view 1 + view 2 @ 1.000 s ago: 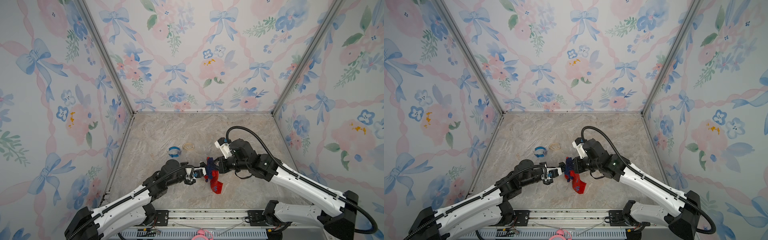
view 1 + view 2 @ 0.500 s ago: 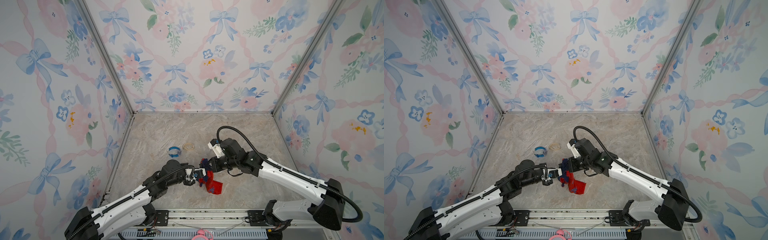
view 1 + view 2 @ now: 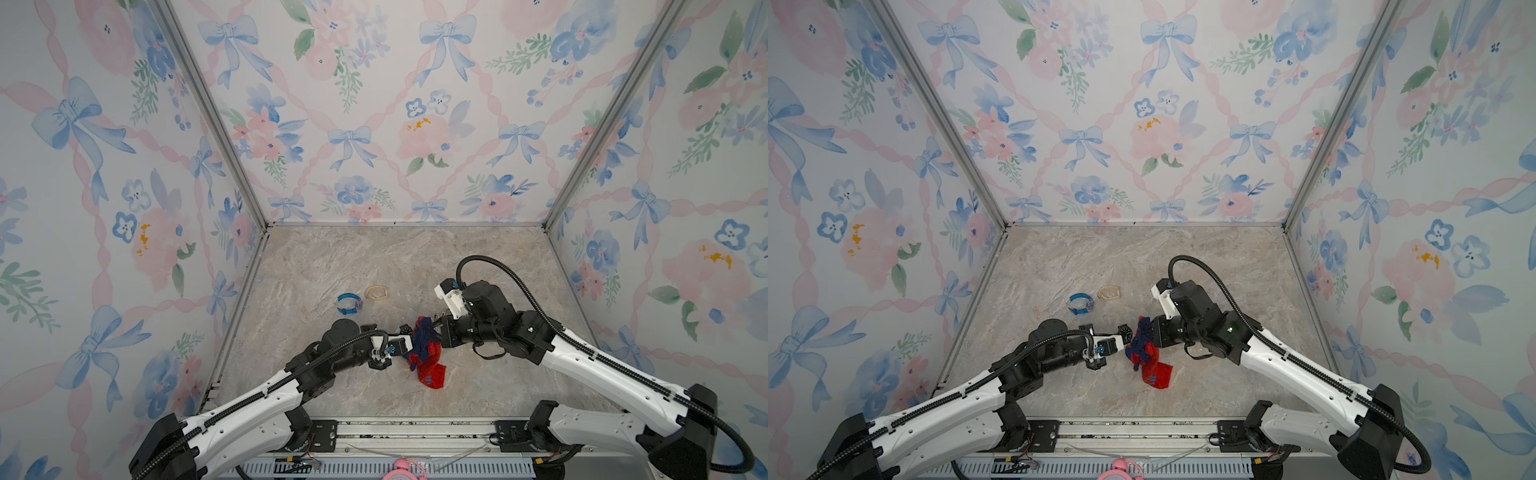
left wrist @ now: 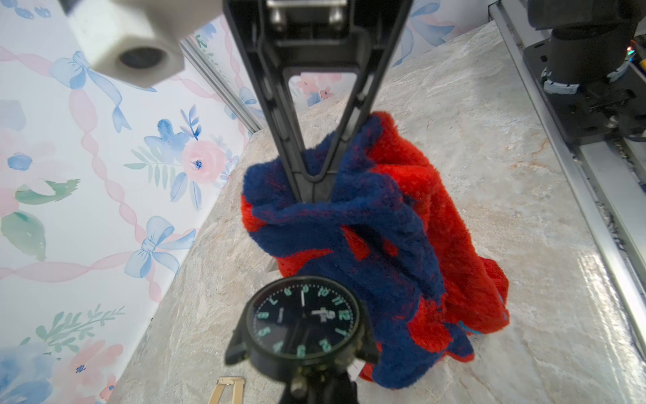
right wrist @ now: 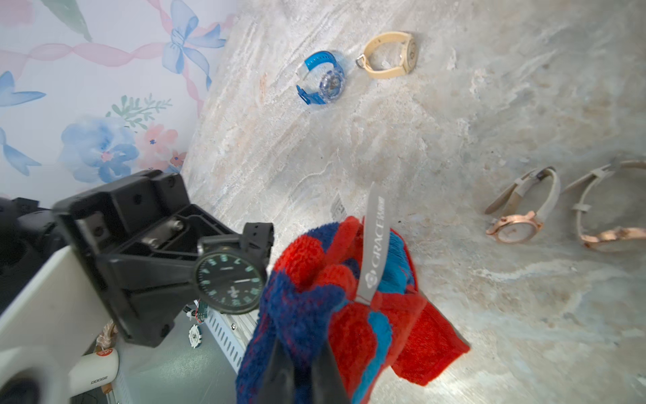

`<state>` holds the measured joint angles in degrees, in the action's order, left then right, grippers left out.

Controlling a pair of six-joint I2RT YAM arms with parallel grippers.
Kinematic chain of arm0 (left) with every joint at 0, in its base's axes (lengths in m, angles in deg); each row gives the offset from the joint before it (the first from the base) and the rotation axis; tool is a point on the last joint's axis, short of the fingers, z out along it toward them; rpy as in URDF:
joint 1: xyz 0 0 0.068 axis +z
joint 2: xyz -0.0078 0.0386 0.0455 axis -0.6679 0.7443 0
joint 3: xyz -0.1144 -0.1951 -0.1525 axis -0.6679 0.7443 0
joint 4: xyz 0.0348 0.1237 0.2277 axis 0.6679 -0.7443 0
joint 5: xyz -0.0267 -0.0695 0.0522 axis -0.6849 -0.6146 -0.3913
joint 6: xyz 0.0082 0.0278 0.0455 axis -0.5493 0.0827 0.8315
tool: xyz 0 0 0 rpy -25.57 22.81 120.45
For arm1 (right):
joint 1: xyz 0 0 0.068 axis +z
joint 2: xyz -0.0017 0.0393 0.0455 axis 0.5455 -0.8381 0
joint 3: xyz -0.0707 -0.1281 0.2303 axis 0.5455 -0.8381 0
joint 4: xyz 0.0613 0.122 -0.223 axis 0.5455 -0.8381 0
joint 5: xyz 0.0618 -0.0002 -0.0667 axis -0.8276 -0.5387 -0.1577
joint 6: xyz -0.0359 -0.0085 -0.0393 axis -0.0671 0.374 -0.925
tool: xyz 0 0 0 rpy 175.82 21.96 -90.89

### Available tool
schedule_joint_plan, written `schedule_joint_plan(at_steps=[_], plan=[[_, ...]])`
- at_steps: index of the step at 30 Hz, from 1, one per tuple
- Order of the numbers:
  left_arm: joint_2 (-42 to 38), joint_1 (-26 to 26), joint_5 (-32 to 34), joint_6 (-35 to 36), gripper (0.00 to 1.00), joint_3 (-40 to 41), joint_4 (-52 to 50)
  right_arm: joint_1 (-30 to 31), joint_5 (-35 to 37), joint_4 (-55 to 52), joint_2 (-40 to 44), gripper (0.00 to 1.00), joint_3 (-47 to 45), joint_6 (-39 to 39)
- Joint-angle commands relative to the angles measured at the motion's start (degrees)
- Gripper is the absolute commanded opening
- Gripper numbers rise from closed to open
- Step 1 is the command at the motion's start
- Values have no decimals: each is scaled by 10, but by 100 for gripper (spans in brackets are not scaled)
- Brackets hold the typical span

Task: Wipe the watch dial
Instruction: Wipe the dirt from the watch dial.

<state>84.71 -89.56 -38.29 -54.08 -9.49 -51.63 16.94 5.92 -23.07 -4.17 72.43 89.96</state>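
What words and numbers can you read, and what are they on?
"GRACE": grey tag on the red and blue cloth.
"DODGE": white cylinder.
"12", "11", "5": green numbers on the dial of the black watch.
"QUARTZ": small print on that dial.
Dial logo and poker chip mark: too blurred to read.

My left gripper [image 5: 190, 276] holds the watch [image 4: 302, 323] just left of the cloth [image 4: 384, 252], which hangs from my right gripper [image 4: 312, 194] onto the table [image 3: 374, 257]. Behind them, one spare watch [image 3: 349, 303] lies just left of a second spare watch [image 3: 377, 293].
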Motion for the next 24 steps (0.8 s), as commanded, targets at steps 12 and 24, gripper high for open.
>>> schedule_joint_plan(at_steps=[12, 24], plan=[[-2, 0, -13, 1, 5, -10, 15, 89, 9, 26, -73, 0, 43, 25], [13, -1, -17, 6, 5, -20, -4, 87, 19, 7, -65, 0, 70, 15]])
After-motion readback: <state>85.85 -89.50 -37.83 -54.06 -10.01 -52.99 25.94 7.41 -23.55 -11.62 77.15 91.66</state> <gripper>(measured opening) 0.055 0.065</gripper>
